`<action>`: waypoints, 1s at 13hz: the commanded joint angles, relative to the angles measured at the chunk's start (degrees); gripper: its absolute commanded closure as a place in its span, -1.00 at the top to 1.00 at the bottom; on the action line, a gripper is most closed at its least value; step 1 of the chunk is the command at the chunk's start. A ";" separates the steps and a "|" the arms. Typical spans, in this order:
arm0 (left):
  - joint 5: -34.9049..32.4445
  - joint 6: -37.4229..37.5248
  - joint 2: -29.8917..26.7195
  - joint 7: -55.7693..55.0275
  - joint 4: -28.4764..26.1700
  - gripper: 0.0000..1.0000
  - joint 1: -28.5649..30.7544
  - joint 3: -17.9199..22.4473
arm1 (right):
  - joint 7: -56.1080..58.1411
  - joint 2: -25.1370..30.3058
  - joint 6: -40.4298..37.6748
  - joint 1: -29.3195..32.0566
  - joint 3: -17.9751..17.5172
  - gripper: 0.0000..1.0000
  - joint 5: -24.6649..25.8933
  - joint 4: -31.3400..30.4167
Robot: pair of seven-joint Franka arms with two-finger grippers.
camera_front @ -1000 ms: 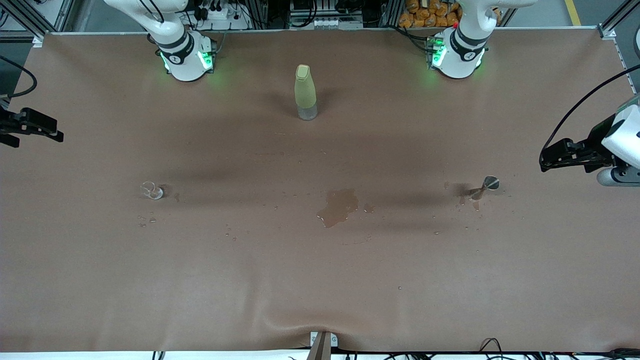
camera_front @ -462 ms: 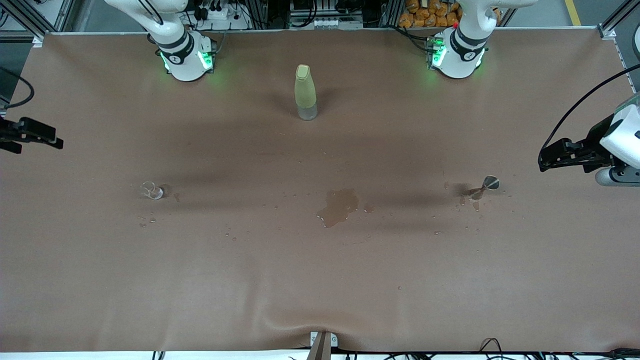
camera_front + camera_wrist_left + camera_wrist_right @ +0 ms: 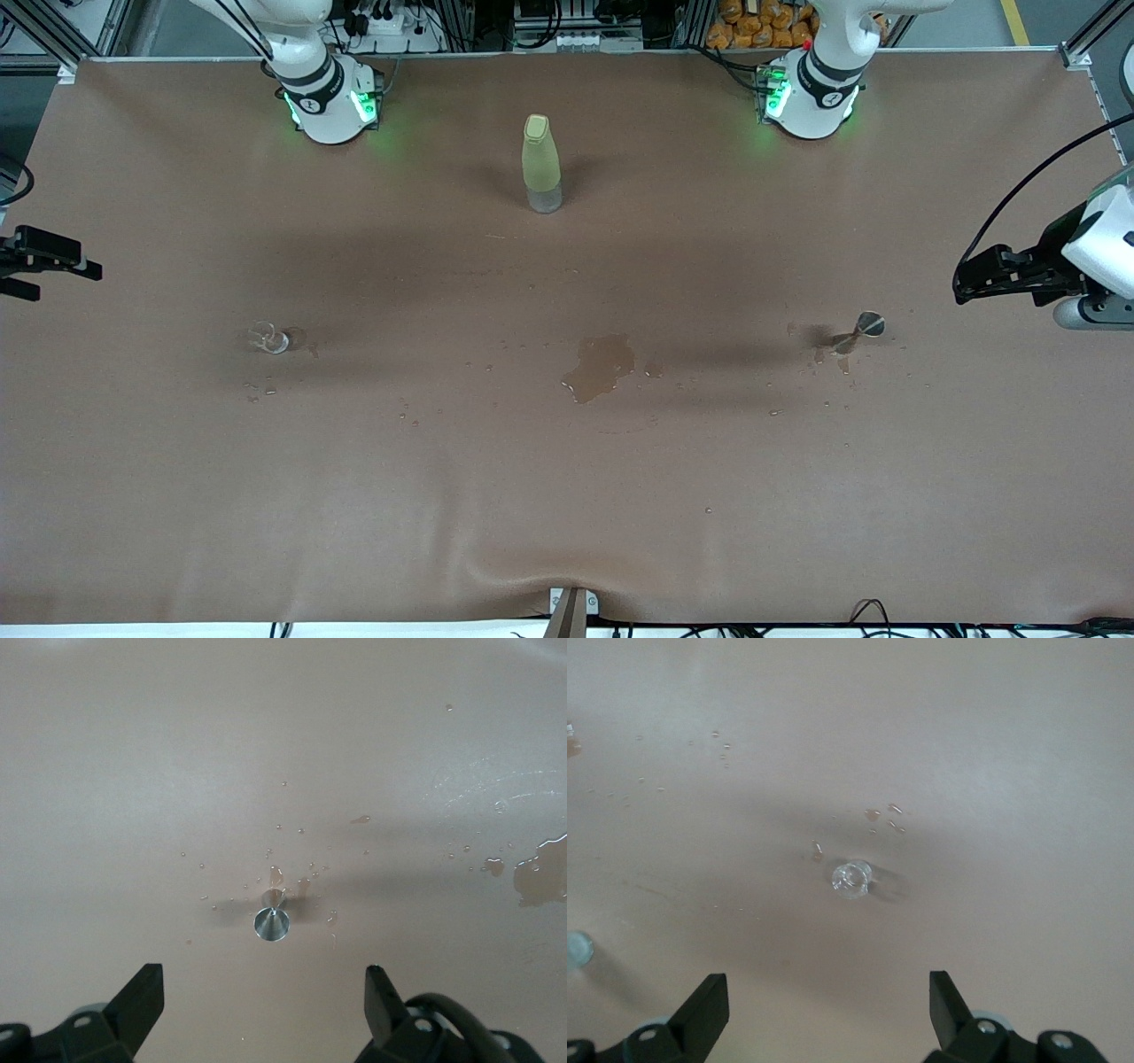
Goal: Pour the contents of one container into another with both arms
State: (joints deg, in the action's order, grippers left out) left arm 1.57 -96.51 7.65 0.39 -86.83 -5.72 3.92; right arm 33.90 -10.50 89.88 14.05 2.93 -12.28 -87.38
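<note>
The tiny clear glass cup (image 3: 268, 338) (image 3: 850, 879) stands upright toward the right arm's end of the table, with droplets around it. The stemmed glass (image 3: 864, 328) (image 3: 272, 923), with a grey conical bowl, stands toward the left arm's end among small wet spots. My right gripper (image 3: 71, 279) (image 3: 828, 979) hovers at the table's edge at the right arm's end, open and empty, well apart from the cup. My left gripper (image 3: 961, 285) (image 3: 264, 974) hangs over the left arm's end, open and empty, a short way from the stemmed glass.
A tall yellow-green bottle (image 3: 540, 164) stands between the two arm bases. A brown puddle (image 3: 601, 365) (image 3: 540, 870) lies mid-table between cup and stemmed glass, with scattered droplets around it. The brown table cover (image 3: 567, 496) is wrinkled at its front edge.
My right gripper has drifted lower in the front view along the table's edge and retreated slightly toward the frame's edge. The left gripper has barely moved. Both glasses stay put.
</note>
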 commanded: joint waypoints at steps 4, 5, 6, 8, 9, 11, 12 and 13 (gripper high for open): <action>-0.34 0.00 -0.18 1.46 0.61 1.00 0.18 -0.31 | 27.91 -5.23 -0.15 7.75 -0.73 1.00 -10.04 0.37; 0.09 0.00 -0.18 3.03 0.61 1.00 0.44 -0.31 | 33.10 -5.76 0.03 7.93 -0.82 1.00 -10.91 0.37; 0.27 -0.08 -0.09 6.09 0.61 1.00 0.53 -0.31 | 37.07 -7.33 -0.32 8.45 -0.73 1.00 -13.88 0.28; 1.58 -0.70 0.17 16.70 0.61 1.00 1.40 0.04 | 44.72 -9.79 -0.76 11.52 -0.73 1.00 -18.11 -1.47; 3.94 -0.70 0.61 21.80 0.61 1.00 2.98 0.04 | 50.24 -11.11 -0.67 12.66 -0.73 1.00 -19.35 -2.52; 11.39 -0.79 1.57 33.39 0.52 1.00 7.45 0.04 | 61.75 -14.45 -0.67 14.43 -0.73 1.00 -22.77 -2.89; 14.83 -0.70 2.79 40.59 0.34 1.00 9.30 0.04 | 67.12 -16.21 -0.67 15.04 -0.73 1.00 -24.00 -2.89; 17.56 -0.70 4.03 48.49 0.34 1.00 10.80 0.04 | 72.74 -18.75 -0.76 16.00 -0.73 1.00 -26.80 -2.89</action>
State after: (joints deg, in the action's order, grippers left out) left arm 14.09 -96.80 9.20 37.18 -87.04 2.10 4.17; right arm 97.54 -25.57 89.68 28.01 3.03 -34.68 -90.85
